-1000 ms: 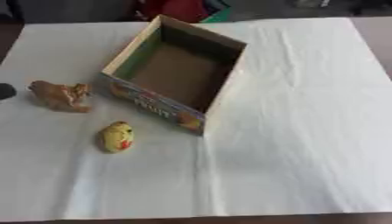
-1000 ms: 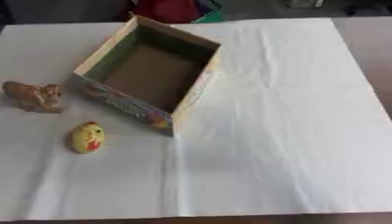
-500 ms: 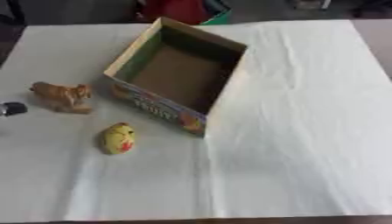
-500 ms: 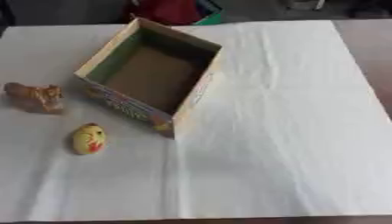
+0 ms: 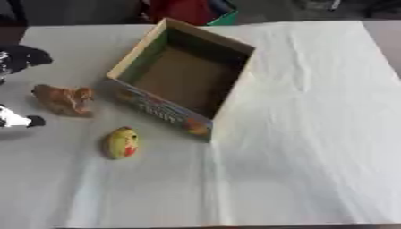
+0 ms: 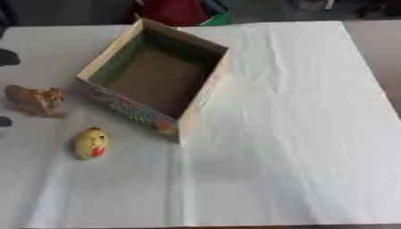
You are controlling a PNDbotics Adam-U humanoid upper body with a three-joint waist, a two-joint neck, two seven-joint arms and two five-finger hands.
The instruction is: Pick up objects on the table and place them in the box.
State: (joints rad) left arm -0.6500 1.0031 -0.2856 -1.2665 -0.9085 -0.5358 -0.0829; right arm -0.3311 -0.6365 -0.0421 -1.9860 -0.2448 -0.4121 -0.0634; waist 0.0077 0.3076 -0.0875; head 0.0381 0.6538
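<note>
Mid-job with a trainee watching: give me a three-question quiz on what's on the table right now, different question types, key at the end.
1. True or false: the open cardboard box already holds a toy.
2. Multiple choice: which lies nearest the left hand? A) the yellow egg-shaped chick toy B) the brown animal figure C) the red item past the table's far edge
3. Fill in: both toys lie on the white tablecloth to the box's ____ side.

Key: 1 false; 2 B; 3 left.
</note>
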